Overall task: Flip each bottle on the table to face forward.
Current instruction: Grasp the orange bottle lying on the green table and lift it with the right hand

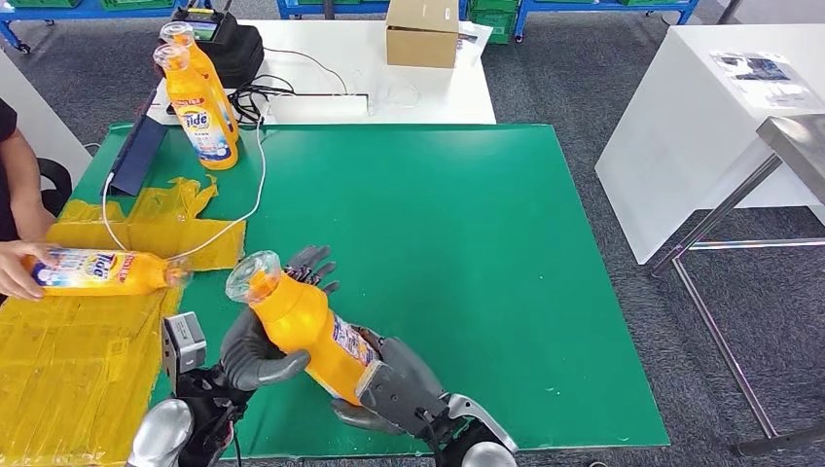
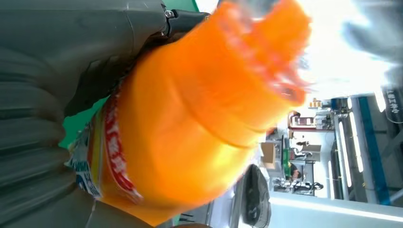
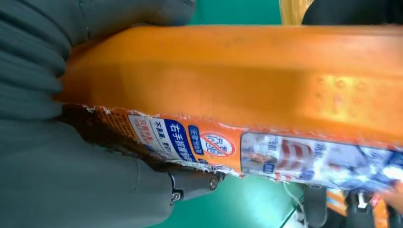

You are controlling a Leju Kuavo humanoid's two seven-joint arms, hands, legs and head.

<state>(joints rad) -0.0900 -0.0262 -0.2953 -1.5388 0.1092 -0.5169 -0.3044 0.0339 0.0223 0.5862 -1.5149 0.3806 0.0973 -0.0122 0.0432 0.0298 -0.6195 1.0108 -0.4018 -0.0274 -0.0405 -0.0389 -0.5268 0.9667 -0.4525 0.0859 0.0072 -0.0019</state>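
Observation:
An orange Tide bottle (image 1: 302, 326) with a clear cap is tilted above the near edge of the green mat (image 1: 467, 253), cap up and to the left. My left hand (image 1: 255, 352) grips its upper body; my right hand (image 1: 397, 387) grips its base end. Close up, the orange bottle (image 2: 199, 123) lies against my left hand (image 2: 57, 95), and the same bottle (image 3: 247, 104) lies in my right hand (image 3: 62, 156). Two more Tide bottles (image 1: 199, 102) stand upright at the far left. A person's hand (image 1: 17, 268) holds another bottle (image 1: 102, 272) lying on yellow sheeting.
Yellow plastic sheeting (image 1: 78, 360) covers the left side. A white cable (image 1: 243, 209) runs across the mat's left part. Behind are a white table (image 1: 389, 83) with a cardboard box (image 1: 422, 32) and a black device (image 1: 229, 44). Another white table (image 1: 700, 126) stands to the right.

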